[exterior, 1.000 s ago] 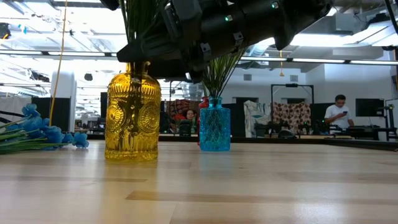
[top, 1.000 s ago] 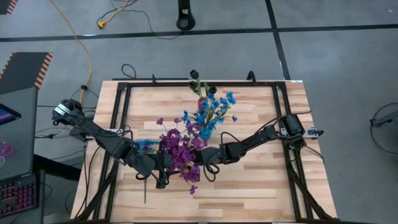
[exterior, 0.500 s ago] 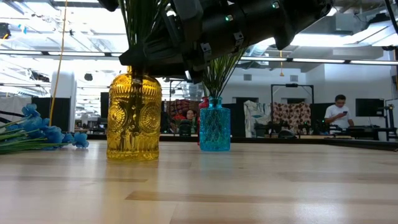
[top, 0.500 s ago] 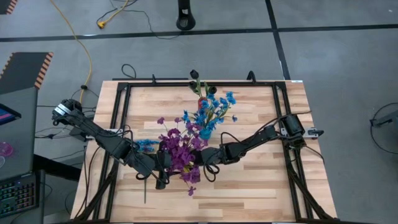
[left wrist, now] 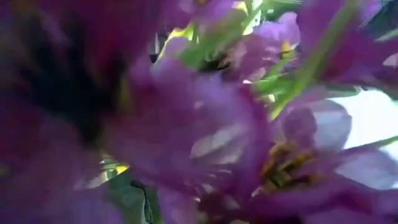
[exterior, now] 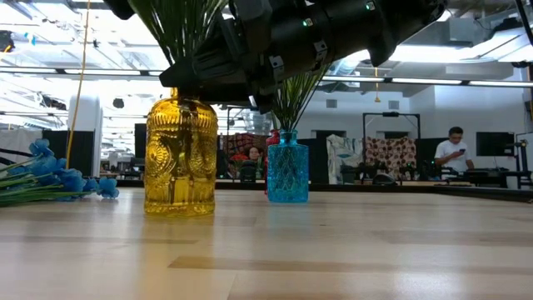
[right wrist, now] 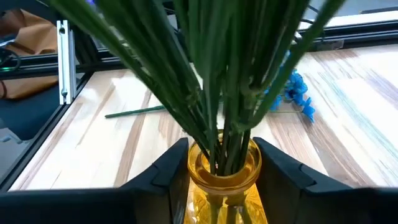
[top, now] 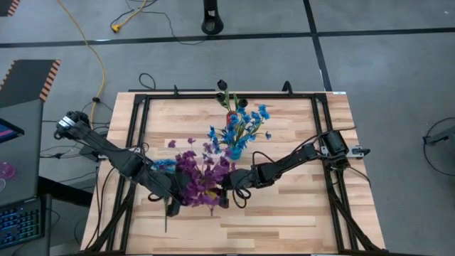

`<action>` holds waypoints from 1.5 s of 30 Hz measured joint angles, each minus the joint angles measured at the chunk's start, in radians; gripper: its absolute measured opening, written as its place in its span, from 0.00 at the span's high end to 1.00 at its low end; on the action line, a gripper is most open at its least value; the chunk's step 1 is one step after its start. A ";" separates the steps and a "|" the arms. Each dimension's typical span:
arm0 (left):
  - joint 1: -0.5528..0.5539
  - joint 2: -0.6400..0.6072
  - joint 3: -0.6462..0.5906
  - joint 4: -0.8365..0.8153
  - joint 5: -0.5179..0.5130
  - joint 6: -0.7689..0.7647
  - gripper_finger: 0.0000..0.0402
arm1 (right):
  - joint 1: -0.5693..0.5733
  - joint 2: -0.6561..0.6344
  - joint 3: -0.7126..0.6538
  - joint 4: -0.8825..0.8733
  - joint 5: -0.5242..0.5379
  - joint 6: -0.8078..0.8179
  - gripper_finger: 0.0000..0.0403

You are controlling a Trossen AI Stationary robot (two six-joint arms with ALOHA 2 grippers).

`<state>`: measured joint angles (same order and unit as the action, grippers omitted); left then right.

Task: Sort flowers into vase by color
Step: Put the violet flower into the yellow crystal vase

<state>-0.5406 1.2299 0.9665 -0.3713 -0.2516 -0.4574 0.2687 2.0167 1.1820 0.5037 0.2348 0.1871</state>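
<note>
while two arms are meeting at the amber vase

while the bunch of purple artificial flowers on thin green stems [top: 199, 178] is standing in the embossed amber-yellow glass vase [exterior: 181, 156], the right gripper [right wrist: 222, 163] is closing on the vase's neck, one dark finger on each side of the rim, as the right wrist view is showing. this hold is probably steadying the vase so that it is not tipping under the spreading stems.

the left gripper [top: 172, 204] is reaching in from the other side, just beside the purple blooms in the high view. its wrist camera is filling with purple petals, so whether its claw is spread or pinching a stem cannot be told; nearness to the blooms suggests that it is tending the bunch.

behind the amber vase, the small blue cut-glass vase [exterior: 287, 167] is holding sprigs with bright blue clusters [top: 238, 129], and dark near-black buds [top: 223, 89] are rising at the far side of them. what vessel is holding the buds cannot be made out.

one sprig with blue clusters [exterior: 50, 178] is lying flat on the pale wooden table [exterior: 333, 250], to the left arm's side of the amber vase and well apart from the blue vase. judging from this layout, the purple sorting is looking nearly complete, while the lying blue sprig is awaiting transfer to the blue vase.
</note>
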 joint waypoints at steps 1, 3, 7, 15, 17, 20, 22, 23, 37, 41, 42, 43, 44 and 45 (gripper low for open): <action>0.000 -0.014 0.000 -0.008 -0.002 -0.009 0.50 | 0.001 0.000 0.000 0.000 0.000 0.000 0.57; 0.000 -0.038 0.000 -0.025 -0.015 -0.026 0.50 | 0.006 0.000 0.000 -0.002 0.001 0.000 0.57; -0.001 -0.063 0.000 -0.029 -0.018 -0.038 0.50 | 0.016 -0.004 0.000 -0.018 0.004 0.000 0.57; -0.001 -0.061 0.000 -0.029 0.025 -0.038 0.50 | 0.043 -0.006 0.000 -0.060 0.012 0.000 0.56; -0.001 -0.062 0.000 -0.029 0.051 -0.038 0.50 | 0.046 -0.006 0.000 -0.065 0.016 0.000 0.56; -0.001 -0.062 0.000 -0.029 0.112 -0.048 0.50 | 0.046 -0.006 0.000 -0.074 0.018 0.017 0.56; -0.001 -0.062 0.000 -0.030 0.147 -0.064 0.50 | 0.044 -0.006 0.001 -0.078 0.018 0.021 0.56; -0.001 -0.062 0.000 -0.033 0.159 -0.073 0.50 | 0.044 -0.006 0.001 -0.078 0.018 0.022 0.56; -0.038 -0.195 0.001 -0.210 0.112 -0.171 0.50 | 0.048 -0.089 -0.002 -0.229 0.025 0.026 0.56; -0.057 -0.231 0.001 -0.283 0.057 -0.231 0.50 | 0.054 -0.109 -0.002 -0.282 0.028 0.026 0.56; -0.061 -0.235 0.001 -0.304 0.050 -0.251 0.50 | 0.056 -0.112 -0.002 -0.294 0.028 0.026 0.56; -0.064 -0.236 0.001 -0.324 0.045 -0.272 0.50 | 0.059 -0.113 -0.002 -0.305 0.029 0.033 0.56; -0.067 -0.237 0.001 -0.336 0.044 -0.290 0.50 | 0.061 -0.114 -0.002 -0.313 0.031 0.046 0.56; -0.069 -0.237 0.001 -0.347 0.044 -0.303 0.50 | 0.064 -0.114 -0.001 -0.321 0.031 0.054 0.56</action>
<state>-0.6094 0.9932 0.9672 -0.7183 -0.2073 -0.7607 0.3323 1.9030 1.1809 0.1828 0.2661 0.2408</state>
